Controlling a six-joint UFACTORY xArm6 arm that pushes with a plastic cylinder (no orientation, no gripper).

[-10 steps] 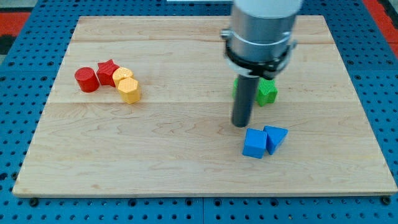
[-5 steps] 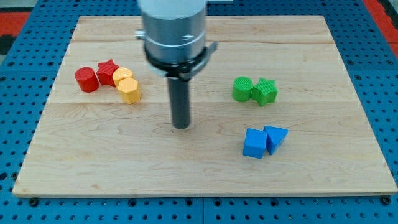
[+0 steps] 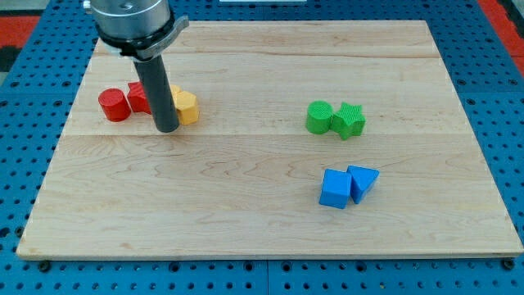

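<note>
My tip rests on the wooden board at the view's left, right against a yellow block that sticks out to the rod's right. The rod hides most of a second yellow block and part of the red star behind it. A red cylinder stands just left of the star. Far to the right sit a green cylinder and a green star, touching. Below them lie a blue cube and a blue triangular block, side by side.
The wooden board lies on a blue pegboard surface. The arm's grey body hangs over the board's upper left corner.
The rod swept left across the board, from beside the green and blue blocks to the yellow ones. A yellow block has shifted right and up.
</note>
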